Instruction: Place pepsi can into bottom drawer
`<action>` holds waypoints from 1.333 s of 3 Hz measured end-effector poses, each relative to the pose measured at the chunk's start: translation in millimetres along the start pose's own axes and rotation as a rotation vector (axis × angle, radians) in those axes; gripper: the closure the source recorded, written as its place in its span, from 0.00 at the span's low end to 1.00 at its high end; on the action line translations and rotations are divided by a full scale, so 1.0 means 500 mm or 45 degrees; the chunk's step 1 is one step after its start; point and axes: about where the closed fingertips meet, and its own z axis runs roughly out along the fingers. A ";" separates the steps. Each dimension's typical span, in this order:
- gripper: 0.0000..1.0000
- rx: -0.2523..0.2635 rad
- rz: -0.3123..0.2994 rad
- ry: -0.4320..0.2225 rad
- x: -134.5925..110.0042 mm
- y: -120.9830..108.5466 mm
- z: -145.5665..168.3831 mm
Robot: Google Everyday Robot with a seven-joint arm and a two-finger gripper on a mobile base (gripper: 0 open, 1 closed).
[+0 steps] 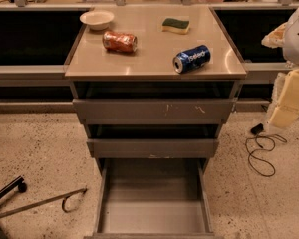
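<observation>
The pepsi can (192,59) is dark blue with white lettering. It lies on its side on the cabinet top (154,66), near the front right, with its silver end facing front left. The bottom drawer (154,218) is pulled out wide below, showing a plain flat grey floor with nothing in it. My gripper (273,36) is at the right edge of the view, beside the cabinet, level with its top and to the right of the can. It holds nothing that I can see. The rest of my arm (290,96) rises above it.
An orange-red can (119,41) lies on its side at the left of the top. A white bowl (96,19) stands at the back left and a green-and-yellow sponge (176,25) at the back. The two upper drawers (153,111) stand slightly out. A black cable (259,153) lies on the floor at right.
</observation>
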 end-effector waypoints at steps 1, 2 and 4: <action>0.00 0.000 0.000 0.000 0.000 0.000 0.000; 0.00 0.066 -0.033 -0.008 -0.012 -0.047 0.011; 0.00 0.175 -0.084 -0.130 -0.087 -0.261 0.098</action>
